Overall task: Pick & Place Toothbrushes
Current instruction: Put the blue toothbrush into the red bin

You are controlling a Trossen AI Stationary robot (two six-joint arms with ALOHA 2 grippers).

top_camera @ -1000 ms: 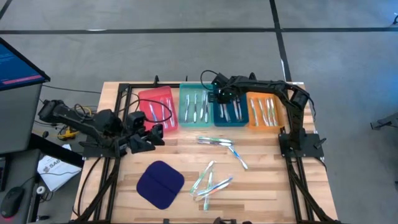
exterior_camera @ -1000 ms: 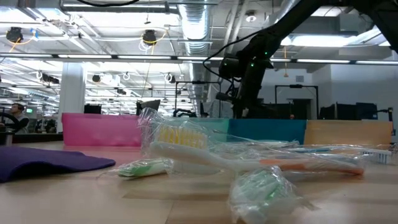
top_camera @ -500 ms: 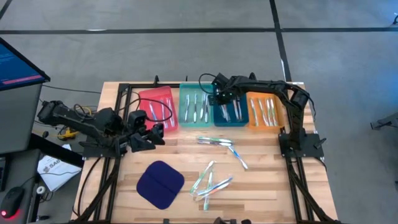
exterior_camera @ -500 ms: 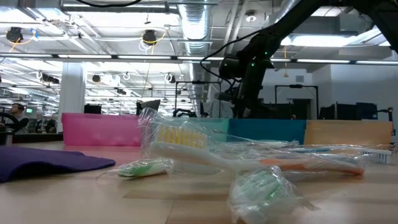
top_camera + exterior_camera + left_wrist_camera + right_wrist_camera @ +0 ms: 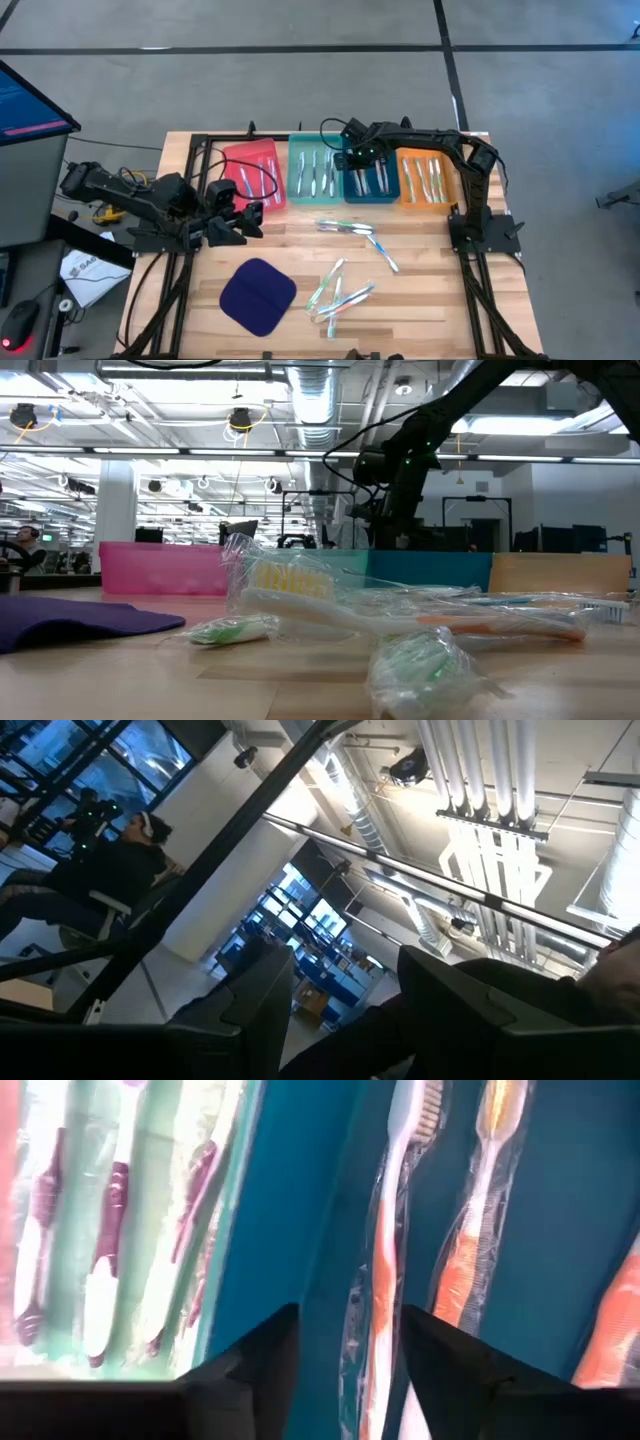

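Right pincer [image 5: 362, 160] hangs over the dark blue tray [image 5: 352, 188], second from the right in the row of four at the desk's [image 5: 420, 300] far edge. In the right wrist view its fingers [image 5: 250, 1360] stand apart with nothing between them; an orange-handled wrapped toothbrush [image 5: 385, 1270] lies in the tray just beyond the tips, so this reads as a drop just made. Left pincer [image 5: 240, 215] waits high near the pink tray [image 5: 240, 152], fingers apart in its wrist view, pointed at the ceiling, empty.

To do this step well: lift straight up so the fingertips don't drag the crinkly wrapper, and clear the tray wall before swinging toward the loose pile.

The other toothbrushes: several already in the pink, mint [image 5: 300, 185], blue and orange [image 5: 408, 195] trays; loose toothbrushes [image 5: 340, 292] are scattered mid-desk, some crossing each other, and exact overlap is hard to judge from above.

Materials: thin rigid plastic sticks in clear, glossy, slippery film; trays are smooth moulded plastic with low walls; desk is pale slatted wood; the dark blue cloth pad [image 5: 258, 297] is soft and rounded.
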